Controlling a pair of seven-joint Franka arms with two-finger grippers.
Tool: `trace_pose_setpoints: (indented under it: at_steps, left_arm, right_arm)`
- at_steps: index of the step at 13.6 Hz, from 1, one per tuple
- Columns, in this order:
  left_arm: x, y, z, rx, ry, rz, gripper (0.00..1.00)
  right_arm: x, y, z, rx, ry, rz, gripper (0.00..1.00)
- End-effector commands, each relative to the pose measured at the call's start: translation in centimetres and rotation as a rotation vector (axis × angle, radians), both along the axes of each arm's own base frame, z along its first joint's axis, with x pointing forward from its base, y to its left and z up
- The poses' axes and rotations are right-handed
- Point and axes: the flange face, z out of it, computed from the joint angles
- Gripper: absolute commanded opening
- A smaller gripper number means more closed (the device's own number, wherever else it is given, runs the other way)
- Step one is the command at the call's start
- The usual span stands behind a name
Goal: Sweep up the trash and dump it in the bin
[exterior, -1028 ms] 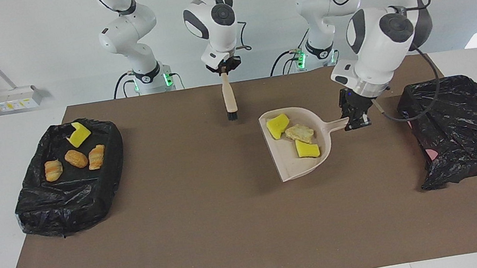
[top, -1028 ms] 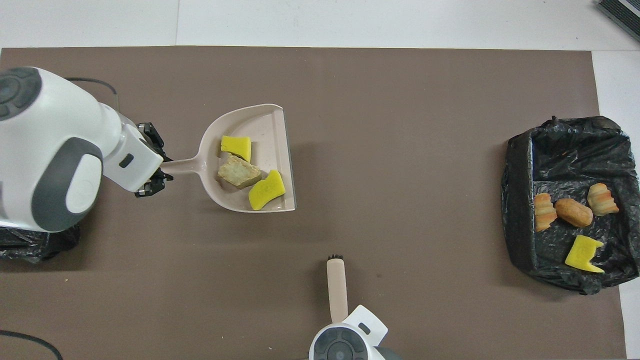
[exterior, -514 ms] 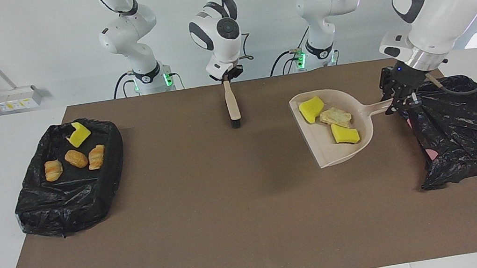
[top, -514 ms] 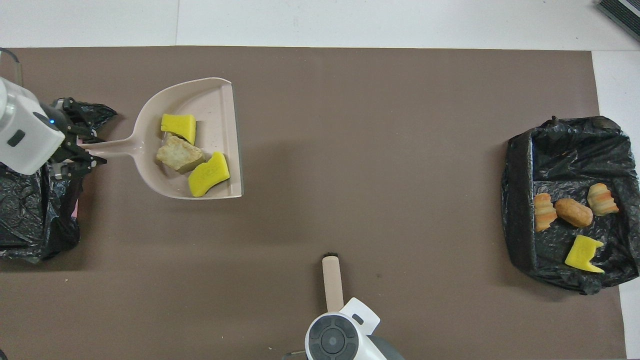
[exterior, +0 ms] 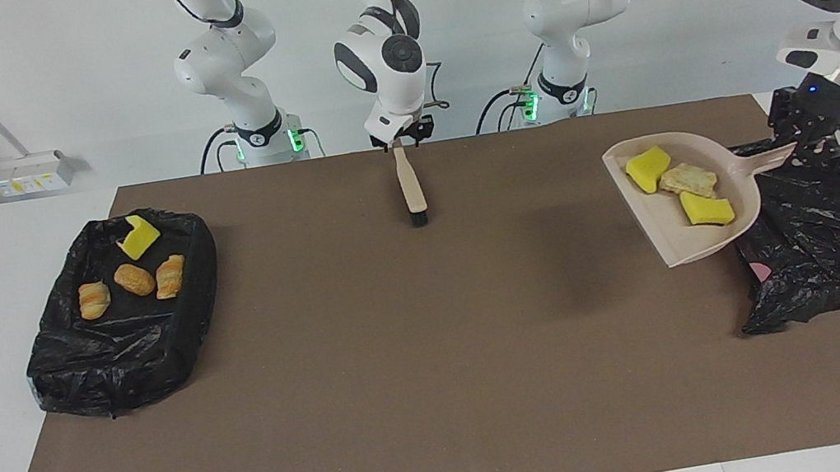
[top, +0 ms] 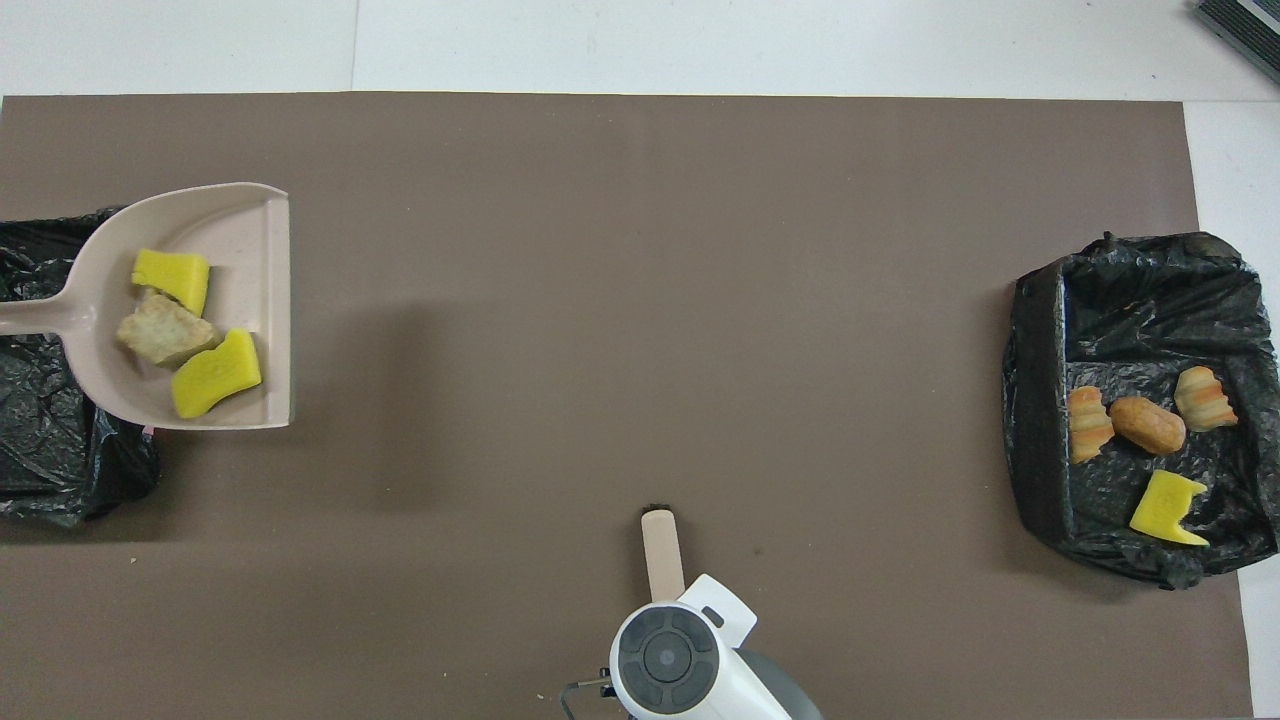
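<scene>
The beige dustpan hangs raised and tilted over the edge of the black-bagged bin at the left arm's end. My left gripper is shut on its handle. In the pan lies trash: a yellow sponge bit, a pale bread lump and another yellow sponge bit. The beige brush lies near the robots' edge of the mat, bristles pointing away from the robots. My right gripper is at its handle end.
A second black-bagged bin at the right arm's end holds three golden pastries and a yellow sponge piece. A brown mat covers the table.
The left arm has lifted the loaded dustpan and carried it toward its own end of the table, over the bin's edge. The right arm drew the brush slightly away from the robots and lowered it.
</scene>
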Motion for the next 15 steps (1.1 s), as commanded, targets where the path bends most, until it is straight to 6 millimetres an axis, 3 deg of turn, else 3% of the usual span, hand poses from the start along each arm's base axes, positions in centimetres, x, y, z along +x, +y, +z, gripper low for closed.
trace_pose_setpoints:
  at_steps: [1, 4, 7, 9, 11, 13, 15]
  left_arm:
    - [-0.6, 6.0, 0.5, 0.063, 0.010, -0.008, 0.00]
    - [-0.3, 11.1, 0.0, 0.186, -0.016, -0.047, 0.00]
    - [1.9, 13.1, -1.2, 0.379, -0.070, -0.104, 0.00]
    - [2.3, 14.2, -1.8, 0.505, -0.083, -0.101, 0.00]
    - [1.9, 13.8, -3.1, 0.637, -0.079, -0.073, 0.00]
    - [1.6, 13.0, -2.6, 0.764, -0.063, -0.095, 0.00]
    - [0.5, 11.3, -1.2, 0.877, -0.074, -0.104, 0.00]
  right_arm:
    - [4.9, -1.0, 1.3, 0.017, -0.066, -0.003, 1.00]
    - [10.3, -3.8, 5.0, 0.078, -0.125, -0.052, 1.00]
    - [15.1, -7.4, 7.9, 0.090, -0.197, -0.130, 1.00]
    - [17.8, -10.1, 9.6, 0.056, -0.268, -0.144, 1.00]
    - [20.7, -14.1, 10.8, 0.022, -0.320, -0.162, 1.00]
    - [24.0, -19.8, 12.5, 0.020, -0.344, -0.225, 1.00]
    - [25.7, -23.9, 15.3, 0.021, -0.351, -0.211, 1.00]
